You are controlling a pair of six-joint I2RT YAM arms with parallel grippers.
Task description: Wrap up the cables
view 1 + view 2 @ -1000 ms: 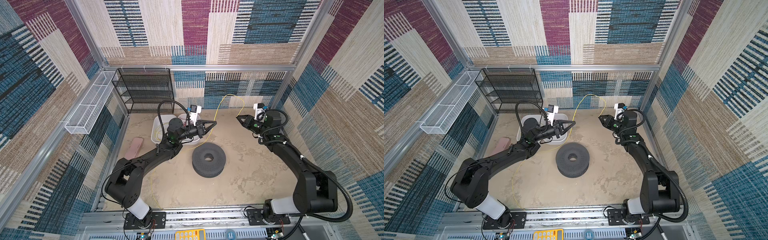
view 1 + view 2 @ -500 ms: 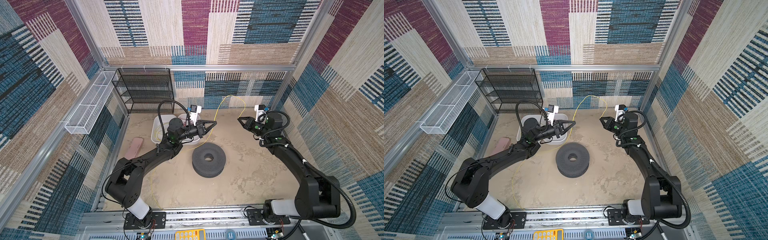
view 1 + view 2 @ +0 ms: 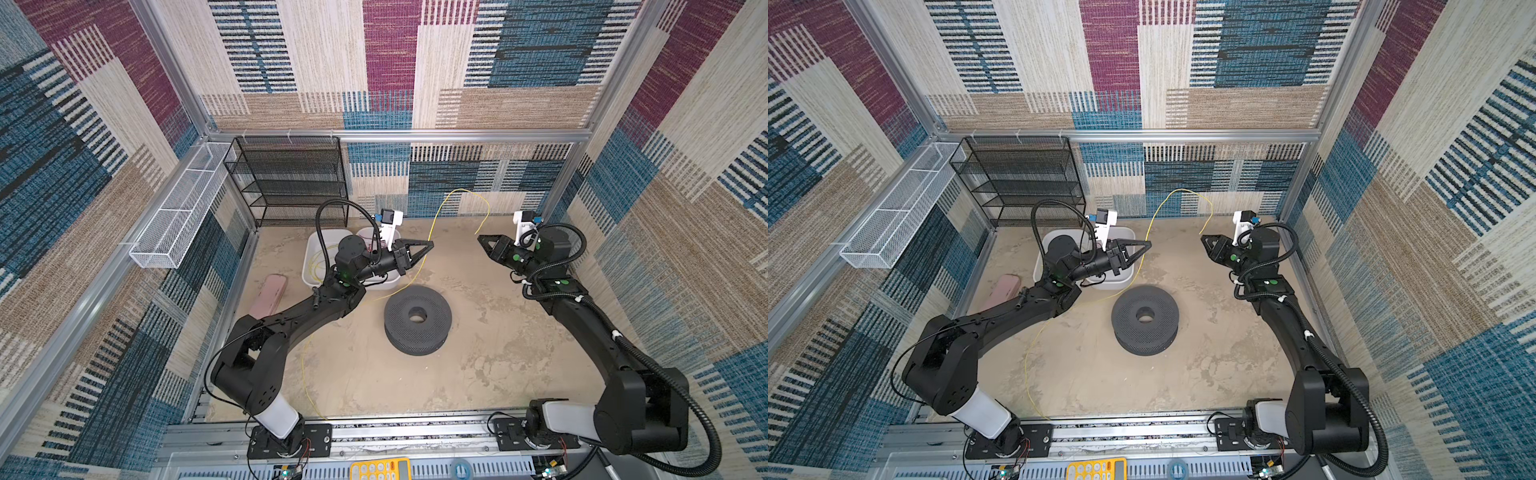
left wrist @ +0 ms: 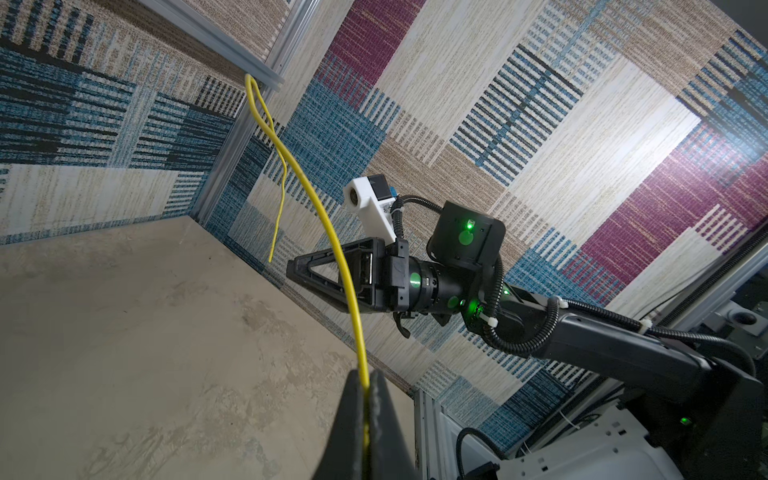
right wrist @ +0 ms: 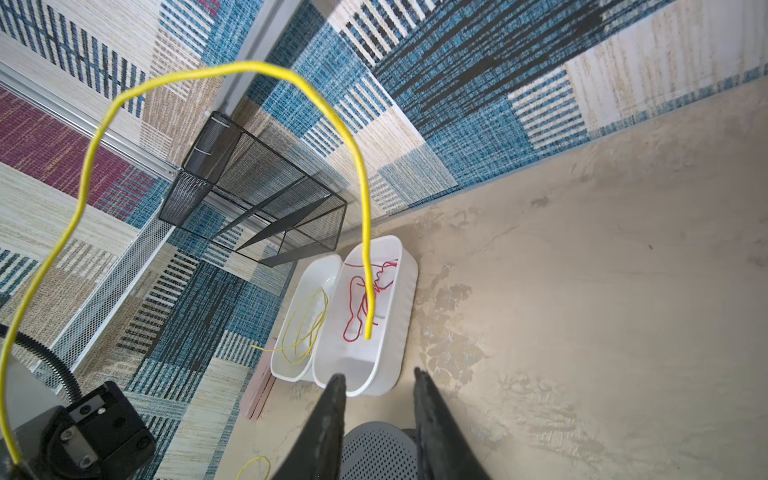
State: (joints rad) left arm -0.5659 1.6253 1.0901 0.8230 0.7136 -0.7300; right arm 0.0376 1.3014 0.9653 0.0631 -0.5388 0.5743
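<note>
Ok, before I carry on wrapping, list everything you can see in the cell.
tubs: two, white, back left of the table, side by side
cables: one strand plus loops, yellow, strand arching in the air, loops in one tub
cord: one, red, in the other tub
spool: one, black, mid-table
mesh rack: one, black, back wall
wire basket: one, white, left wall
case: one, pink, left edge
calculator: one, yellow, front rail
left end effector: one, black, shut on the cables
right end effector: one, black, open, empty

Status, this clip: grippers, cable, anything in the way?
Left gripper shut on yellow cable. Right gripper open, empty. Free end dangles near it. Black spool below, apart.
</note>
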